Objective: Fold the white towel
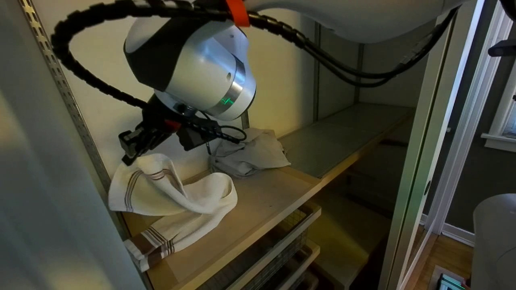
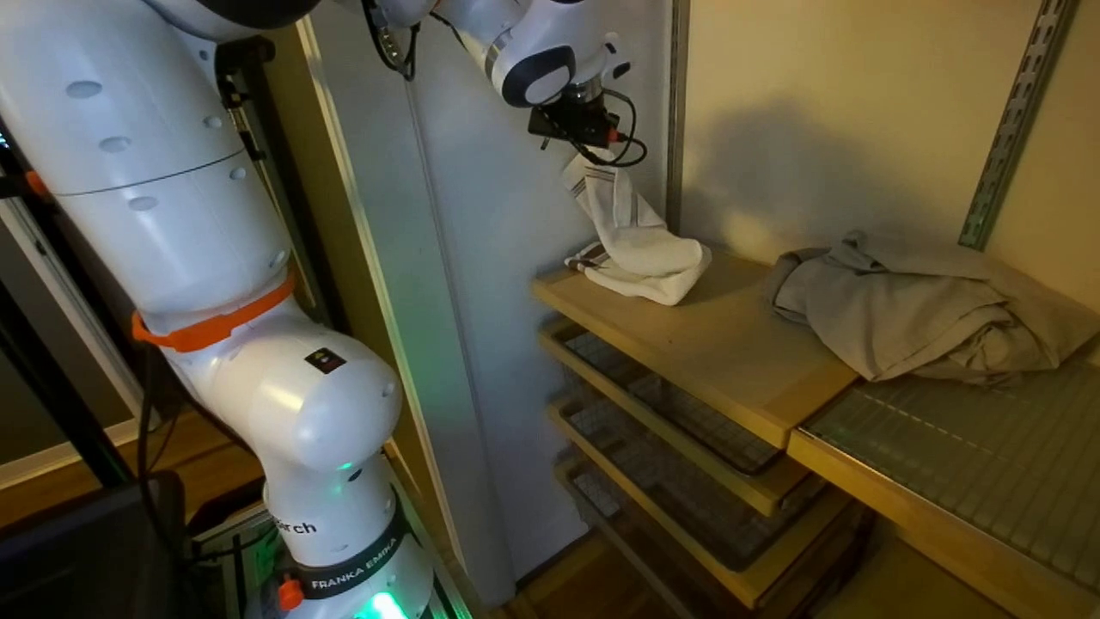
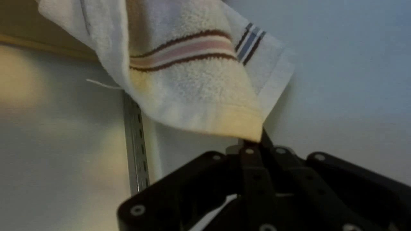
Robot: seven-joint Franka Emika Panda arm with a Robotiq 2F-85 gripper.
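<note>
The white towel (image 1: 173,207) has brown and dark stripes. It hangs from my gripper (image 1: 129,158) at the far end of the wooden shelf (image 1: 262,201), and its lower part lies in loose folds on the shelf. It also shows in an exterior view (image 2: 649,254), with the gripper above it. In the wrist view the towel (image 3: 192,83) runs up from the fingertips (image 3: 258,138), which are shut on one corner. The towel's upper part is raised and bent over. The fingertips themselves are partly hidden by the cloth.
A crumpled grey cloth (image 1: 254,153) lies on the shelf beside the towel, also in an exterior view (image 2: 928,309). A side wall (image 2: 516,258) and a slotted metal rail (image 3: 136,144) stand close to the gripper. Wire drawers (image 2: 670,387) are below the shelf.
</note>
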